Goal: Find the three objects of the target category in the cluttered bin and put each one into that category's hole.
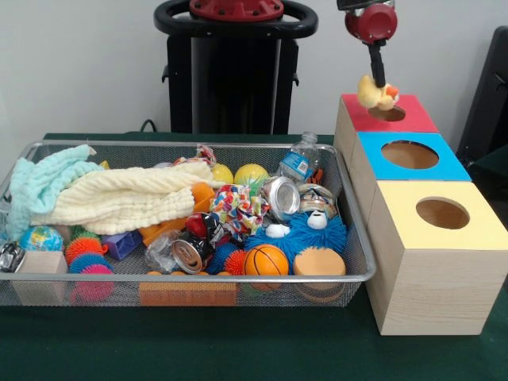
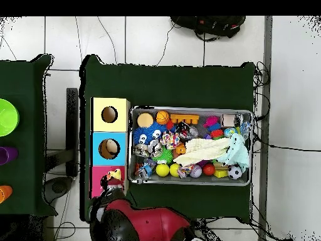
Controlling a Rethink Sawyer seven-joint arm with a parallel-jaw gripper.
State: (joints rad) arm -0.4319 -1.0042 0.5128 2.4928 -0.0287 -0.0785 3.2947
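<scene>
My gripper [image 1: 378,86] hangs over the red-topped box [image 1: 413,119] and is shut on a yellow rubber duck [image 1: 373,94], held just above the round dark hole [image 1: 388,114]. In the overhead view the duck [image 2: 113,177] sits over the red top [image 2: 100,185] with the arm [image 2: 135,223] below it. The silver wire mesh bin [image 1: 24,151] holds mixed toys; no other duck shows among them. Two yellow balls [image 1: 251,174] lie near the bin's back.
The blue-topped box [image 1: 448,167] and yellow-topped box [image 1: 476,230] stand in a row with the red one, right of the bin. The bin holds cloths [image 1: 119,198], an orange basketball [image 1: 266,259], a blue furry toy [image 1: 305,234], cans and a bottle [image 1: 298,161].
</scene>
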